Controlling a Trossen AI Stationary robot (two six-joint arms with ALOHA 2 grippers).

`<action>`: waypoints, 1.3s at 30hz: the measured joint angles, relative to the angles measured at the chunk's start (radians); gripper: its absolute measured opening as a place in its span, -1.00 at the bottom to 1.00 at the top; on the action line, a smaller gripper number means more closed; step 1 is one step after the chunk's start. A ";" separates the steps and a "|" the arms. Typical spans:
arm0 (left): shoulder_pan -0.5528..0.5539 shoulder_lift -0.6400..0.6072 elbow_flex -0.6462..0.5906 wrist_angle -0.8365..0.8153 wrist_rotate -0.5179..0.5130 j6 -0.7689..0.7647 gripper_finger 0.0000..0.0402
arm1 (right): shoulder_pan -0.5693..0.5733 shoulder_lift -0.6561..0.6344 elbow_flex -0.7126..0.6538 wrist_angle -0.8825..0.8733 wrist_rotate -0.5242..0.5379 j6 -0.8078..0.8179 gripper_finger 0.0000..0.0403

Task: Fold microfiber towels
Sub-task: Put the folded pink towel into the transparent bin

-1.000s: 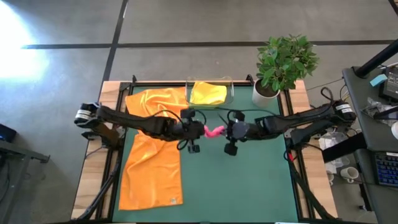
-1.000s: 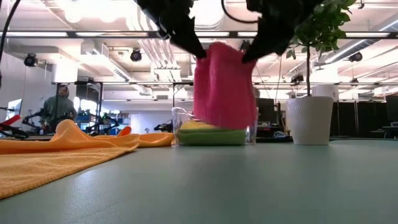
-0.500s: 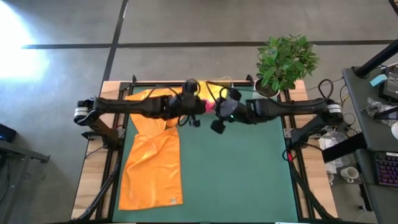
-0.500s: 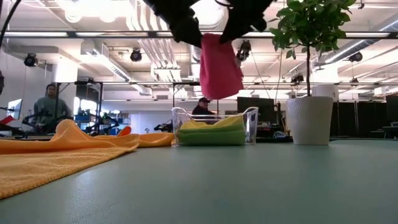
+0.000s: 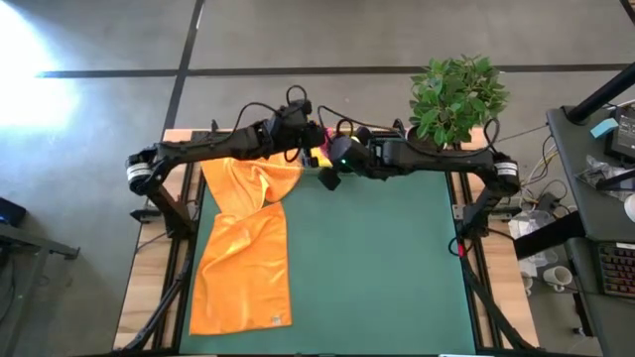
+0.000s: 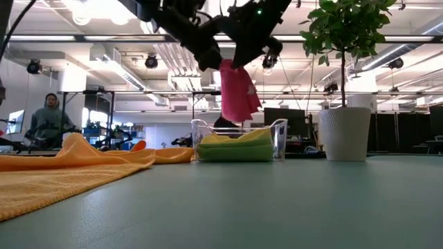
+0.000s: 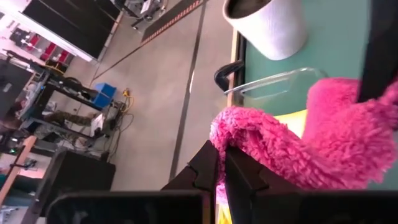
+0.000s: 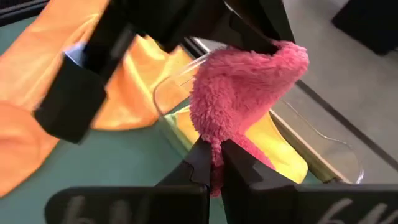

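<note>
Left to right: orange towel (image 5: 243,248) lies spread along the worktop (image 5: 387,268) edge on my left side, to the left of my left hand and untouched; its long axis runs front-to-back on the worktop. A second bunched orange cloth (image 6: 104,153) sits near the far end of it, hard to separate from the first in the high view. My left hand (image 7: 221,163) is up at the far edge, fingers clamped together on one top edge of the hot pink towel (image 6: 237,91). My right hand (image 8: 214,163) is just beside it, nearly touching, fingers clamped on the same pink towel's other top edge. Both hands equally near; neither has the advantage. The pink towel hangs folded in the air between them, long axis vertical, lower hem pointing straight down from both hands. Directly under that hem: the clear tray (image 6: 280,135), with the yellow towel (image 6: 239,138) on top and lime green towel (image 6: 235,153) beneath, already stacked. From the low view the hem is apart from the stack, still a gap. So the relation that matters: tray is straight below the hands, not off to either side. My read: next move is a plain descent, both hands together, then let go. Risk: the hem catches the tray wall and the fold opens. Potted plant (image 5: 454,99) stands beyond my right hand, clear of the path.
</note>
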 joint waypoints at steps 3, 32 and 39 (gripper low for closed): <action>0.032 0.030 0.000 0.048 0.026 0.000 -1.00 | -0.029 0.024 0.018 0.001 0.000 0.024 -0.96; 0.069 0.344 0.013 0.574 0.067 0.022 -1.00 | -0.138 0.038 0.027 -0.200 0.103 0.161 -0.96; 0.069 0.375 0.011 0.562 0.067 0.023 -1.00 | -0.155 0.039 0.027 -0.129 0.030 0.160 -0.96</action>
